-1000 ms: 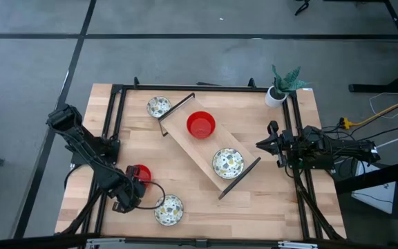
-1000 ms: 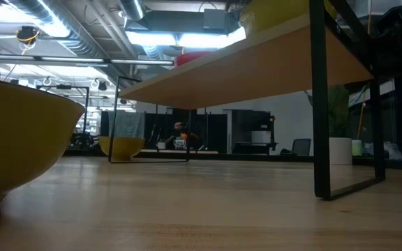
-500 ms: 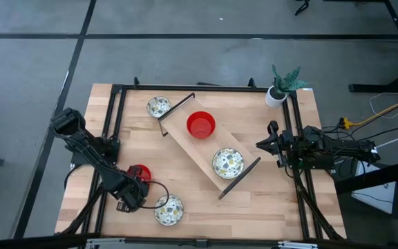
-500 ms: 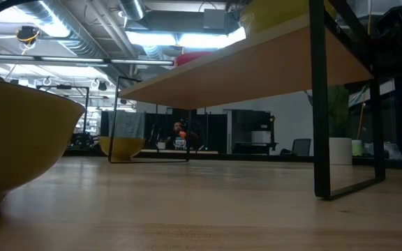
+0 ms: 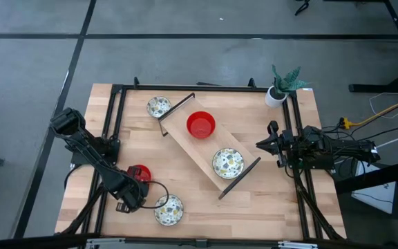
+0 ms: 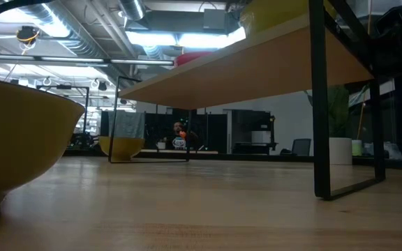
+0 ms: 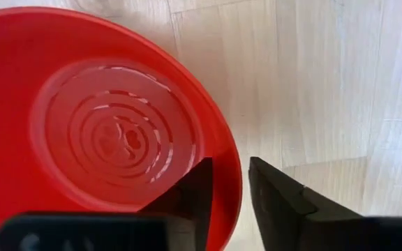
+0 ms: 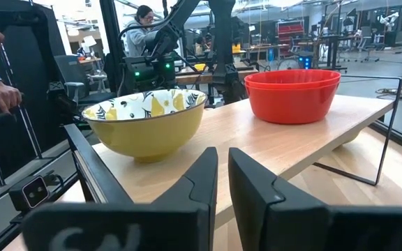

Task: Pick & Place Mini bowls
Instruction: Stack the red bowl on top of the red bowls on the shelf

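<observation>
A red mini bowl [image 5: 139, 171] stands on its base on the wooden table [image 5: 206, 200] near the front left. My left gripper [image 7: 230, 171] points down over the bowl's edge and is closing on it. One patterned mini bowl [image 5: 169, 209] rests close by, toward the near edge. Another patterned bowl [image 5: 159, 106] stands at the far left. A raised wooden shelf [image 5: 185, 142] carries a second red bowl [image 5: 201, 124] and a patterned bowl [image 5: 228, 163]. My right gripper [image 8: 222, 157] waits at the table's right side, shut and touching nothing. My left gripper has the red bowl's rim [image 7: 233, 192] between its two fingers. One finger [image 7: 199, 187] is inside the bowl and the other finger [image 7: 276, 195] is outside. The fingers come from above, pointing down. The bowl stands upright on the table.
A white pot with a green plant [image 5: 278, 91] stands at the far right corner. The shelf's black wire legs [image 6: 319, 104] stand on the table's middle. Black frame rails [image 5: 109, 124] run along the left and right sides. Bare wood lies in front of the shelf.
</observation>
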